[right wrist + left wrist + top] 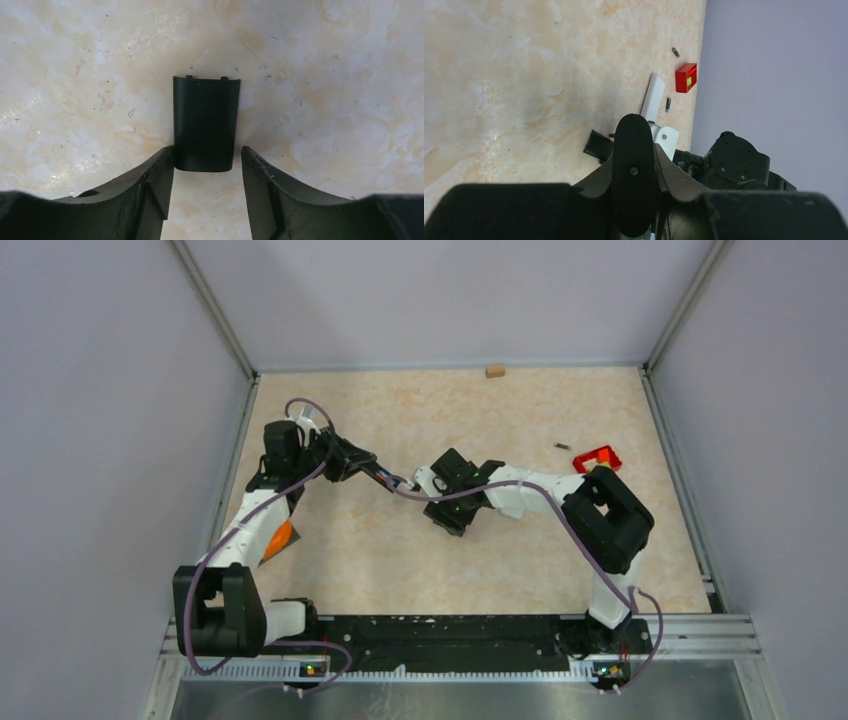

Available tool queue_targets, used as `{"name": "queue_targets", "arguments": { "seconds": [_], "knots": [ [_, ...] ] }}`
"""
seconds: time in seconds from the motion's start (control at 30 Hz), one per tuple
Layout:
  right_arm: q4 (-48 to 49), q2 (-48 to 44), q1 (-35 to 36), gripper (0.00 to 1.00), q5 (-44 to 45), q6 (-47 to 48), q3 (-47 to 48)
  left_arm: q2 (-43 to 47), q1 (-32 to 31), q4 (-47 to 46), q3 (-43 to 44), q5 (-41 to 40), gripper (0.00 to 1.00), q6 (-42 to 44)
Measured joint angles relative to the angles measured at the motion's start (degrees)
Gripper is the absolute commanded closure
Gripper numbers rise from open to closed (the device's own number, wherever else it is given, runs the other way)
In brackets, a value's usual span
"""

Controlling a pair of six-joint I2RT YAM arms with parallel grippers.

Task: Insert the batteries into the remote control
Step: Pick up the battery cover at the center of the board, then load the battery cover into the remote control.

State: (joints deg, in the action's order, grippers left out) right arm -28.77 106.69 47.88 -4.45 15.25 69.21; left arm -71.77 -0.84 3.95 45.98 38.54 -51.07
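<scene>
My left gripper (634,156) is shut on the black remote control (634,175), which stands on edge between the fingers; from above the remote (385,476) sticks out toward the right arm. A black battery cover (205,122) lies flat on the table. My right gripper (206,156) hangs open over it, its fingers either side of the cover's near end, with a gap on the right. Two small batteries (667,104) (675,52) lie on the table near the red tray (686,77); one battery (561,446) shows from above.
The red tray (598,458) with a yellow-green block sits at the right, close to the wall. A small wooden block (494,370) lies at the far edge. An orange object (282,538) lies under the left arm. Walls enclose the table on three sides.
</scene>
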Motion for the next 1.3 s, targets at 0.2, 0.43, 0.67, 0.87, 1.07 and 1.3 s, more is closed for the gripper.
{"name": "queue_targets", "arguments": {
  "seconds": [0.2,0.43,0.67,0.87,1.07,1.3],
  "knots": [
    [0.9,0.3,0.0,0.74,-0.2,-0.5,0.2,0.0,0.0,0.0,0.0,0.2,1.00,0.0],
    [1.8,-1.7,0.0,0.73,1.0,-2.9,-1.3,0.0,0.0,0.0,0.0,0.0,1.00,-0.2],
    [3.2,-17.0,0.0,0.73,1.4,-5.9,-4.7,0.0,-2.1,-2.7,-0.8,0.2,1.00,-1.3],
    [8.0,-27.6,0.0,0.72,-0.7,-10.8,-4.8,-0.5,-7.7,-9.1,-2.0,0.6,1.00,-1.5],
    [10.9,-29.8,1.4,0.70,-3.1,-16.1,-5.0,0.3,-13.3,-16.1,-4.3,-0.6,1.00,-0.4],
    [8.6,-28.2,5.8,0.70,-2.1,-17.0,-3.7,2.7,-15.3,-21.2,-6.8,-1.0,1.00,-0.2]
  ]
}}
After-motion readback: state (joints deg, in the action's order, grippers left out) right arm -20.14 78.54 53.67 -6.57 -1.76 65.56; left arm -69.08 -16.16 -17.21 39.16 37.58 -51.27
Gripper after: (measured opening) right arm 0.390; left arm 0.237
